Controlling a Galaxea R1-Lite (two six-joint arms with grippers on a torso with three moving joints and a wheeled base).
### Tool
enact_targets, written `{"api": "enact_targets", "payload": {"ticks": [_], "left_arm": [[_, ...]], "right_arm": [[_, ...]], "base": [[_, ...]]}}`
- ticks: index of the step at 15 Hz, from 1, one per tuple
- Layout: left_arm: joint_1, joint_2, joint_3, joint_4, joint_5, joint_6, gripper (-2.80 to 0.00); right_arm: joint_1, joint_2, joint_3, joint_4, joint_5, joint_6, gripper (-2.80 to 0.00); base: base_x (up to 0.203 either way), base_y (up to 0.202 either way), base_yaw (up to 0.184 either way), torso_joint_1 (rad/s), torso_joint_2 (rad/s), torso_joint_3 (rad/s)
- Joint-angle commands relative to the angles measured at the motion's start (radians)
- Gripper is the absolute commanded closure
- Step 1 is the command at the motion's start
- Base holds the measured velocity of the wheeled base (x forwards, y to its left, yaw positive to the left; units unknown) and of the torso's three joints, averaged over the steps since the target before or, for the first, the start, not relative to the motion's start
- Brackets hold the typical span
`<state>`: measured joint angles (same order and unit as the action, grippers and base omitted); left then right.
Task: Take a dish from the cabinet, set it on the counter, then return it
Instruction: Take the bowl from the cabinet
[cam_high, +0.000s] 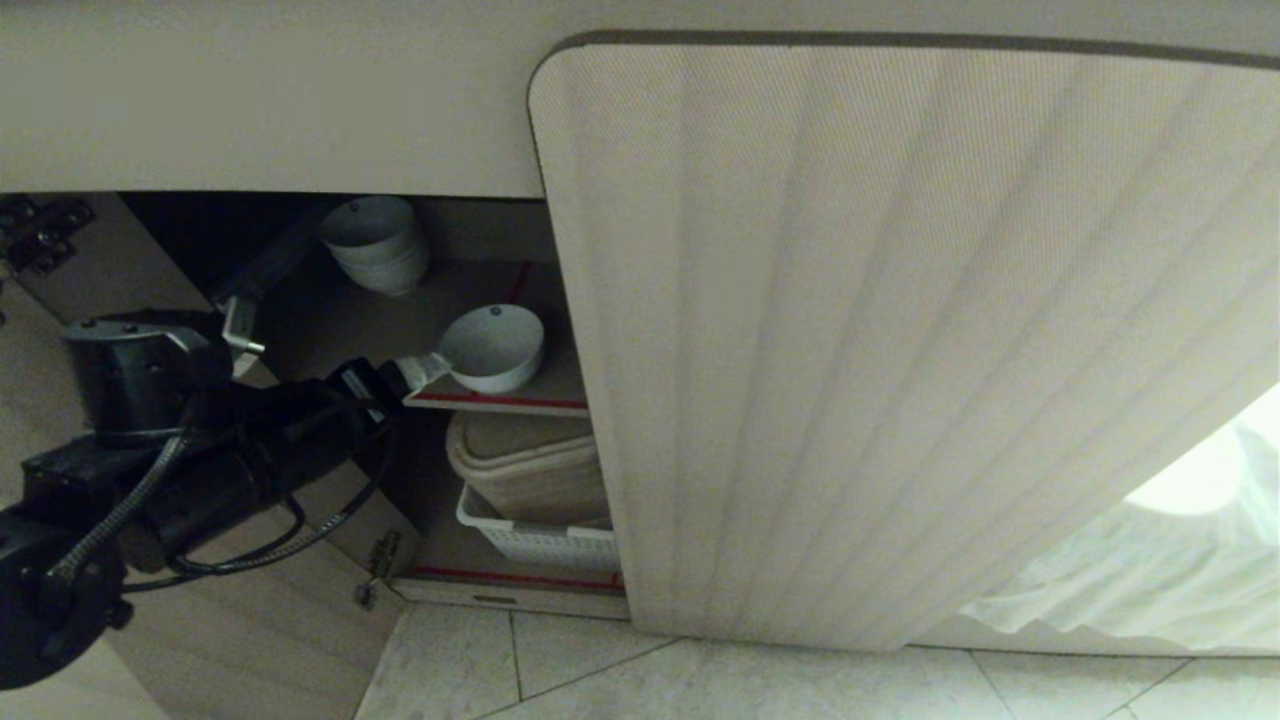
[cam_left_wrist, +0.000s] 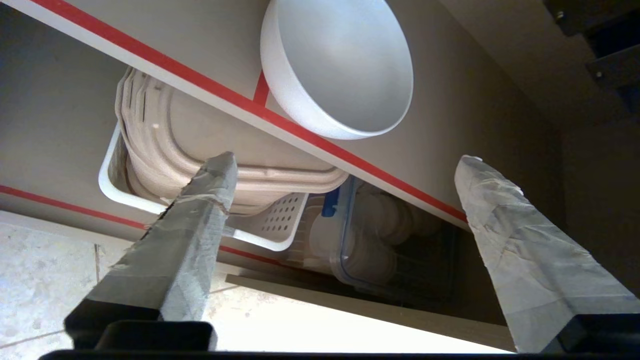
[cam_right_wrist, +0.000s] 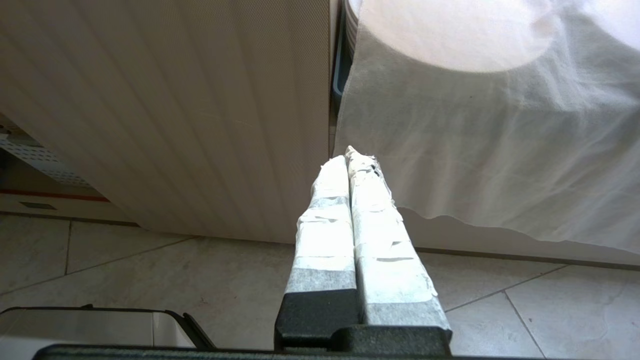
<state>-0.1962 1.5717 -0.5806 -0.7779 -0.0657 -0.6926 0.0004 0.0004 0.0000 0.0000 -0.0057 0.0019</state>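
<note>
White ceramic bowl (cam_high: 493, 347) on upper cabinet shelf (cam_high: 500, 398), near edge; left gripper (cam_high: 415, 370) released beside it. Rigid, glazed, likely slippery and breakable; grasp across rim. Right gripper (cam_right_wrist: 354, 161) clenched, empty.

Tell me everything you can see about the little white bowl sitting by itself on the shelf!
The dish is a small, plain white, round bowl that looks like smooth ceramic. It is deep and empty inside. It sits upright near the red-edged front of the cabinet's upper shelf, apart from the stack of bowls farther back. The left gripper is open just in front of it, fingers spread wide, not gripping it. From the head view one fingertip looks very near its rim; contact is unclear.
</note>
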Motion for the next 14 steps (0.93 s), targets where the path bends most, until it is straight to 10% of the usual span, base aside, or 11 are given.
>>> {"api": "enact_targets", "payload": {"ticks": [1,14], "left_arm": [[0.000,0.007,-0.001,-0.005,0.000,-0.004,-2.80],[0.006,0.110,-0.067,0.015,0.011,-0.094,-2.80]], "right_arm": [[0.000,0.000,0.000,0.000,0.000,0.000,0.00],[0.000,0.000,0.000,0.000,0.000,0.000,0.00]], "base": [[0.000,0.000,0.000,0.000,0.00,0.000],[0.000,0.000,0.000,0.000,0.00,0.000]]}}
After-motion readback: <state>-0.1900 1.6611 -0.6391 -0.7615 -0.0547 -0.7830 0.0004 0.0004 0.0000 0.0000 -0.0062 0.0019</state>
